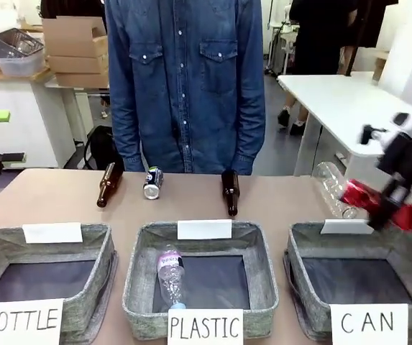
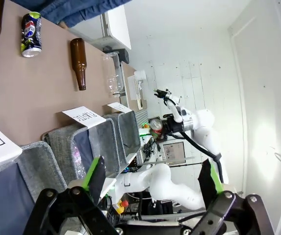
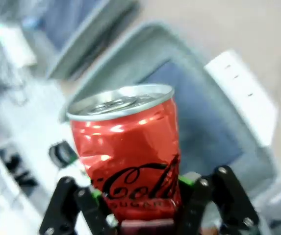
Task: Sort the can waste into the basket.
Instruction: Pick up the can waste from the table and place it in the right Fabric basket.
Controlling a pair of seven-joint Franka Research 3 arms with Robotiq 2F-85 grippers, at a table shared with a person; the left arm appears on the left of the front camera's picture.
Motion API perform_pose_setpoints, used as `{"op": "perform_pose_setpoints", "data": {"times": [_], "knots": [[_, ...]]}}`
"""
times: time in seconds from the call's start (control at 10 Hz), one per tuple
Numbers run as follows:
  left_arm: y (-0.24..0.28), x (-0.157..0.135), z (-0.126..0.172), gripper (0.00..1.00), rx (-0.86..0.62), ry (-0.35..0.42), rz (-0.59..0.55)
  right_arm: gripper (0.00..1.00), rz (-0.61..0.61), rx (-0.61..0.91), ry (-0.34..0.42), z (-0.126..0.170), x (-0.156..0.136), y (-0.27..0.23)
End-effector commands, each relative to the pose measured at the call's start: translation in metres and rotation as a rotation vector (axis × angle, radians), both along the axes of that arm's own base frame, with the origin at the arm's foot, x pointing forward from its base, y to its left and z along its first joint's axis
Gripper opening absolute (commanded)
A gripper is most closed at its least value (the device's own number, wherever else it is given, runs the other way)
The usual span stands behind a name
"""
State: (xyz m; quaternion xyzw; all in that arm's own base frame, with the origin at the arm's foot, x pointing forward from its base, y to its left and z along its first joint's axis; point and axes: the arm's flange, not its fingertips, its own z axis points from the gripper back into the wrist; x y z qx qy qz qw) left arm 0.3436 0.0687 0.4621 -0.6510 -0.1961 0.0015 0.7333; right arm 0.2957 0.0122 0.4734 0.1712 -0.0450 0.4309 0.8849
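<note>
The right gripper [image 1: 391,210] grips the red can [image 1: 364,195] over the far edge of the CAN basket [image 1: 300,251]. The left gripper [image 2: 152,171] is wide apart.

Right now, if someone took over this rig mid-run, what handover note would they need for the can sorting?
Right gripper: shut on the red can, held in the air by the far rim of the CAN basket.
Left gripper: open, empty.
Black-and-silver can: lying on the table at the far side, between two brown bottles.
Done: no can in the basket yet.
Left: drop the red can in, then fetch the black-and-silver one.
</note>
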Motion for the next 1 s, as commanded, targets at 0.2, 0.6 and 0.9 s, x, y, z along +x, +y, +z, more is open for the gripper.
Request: {"op": "perform_pose_setpoints", "data": {"times": [0.2, 0.6, 0.9], "knots": [[-0.001, 0.001, 0.003, 1.00, -0.024, -0.005, 0.002, 0.00, 0.056, 0.017, 0.086, -0.022, -0.033, -0.014], [-0.001, 0.001, 0.003, 1.00, -0.024, -0.005, 0.002, 0.00, 0.036, 0.006, 0.072, -0.032, -0.036, -0.015], [-0.001, 0.001, 0.003, 1.00, -0.024, -0.005, 0.002, 0.95, 0.028, -0.009, 0.063, -0.041, -0.040, -0.015]]}}
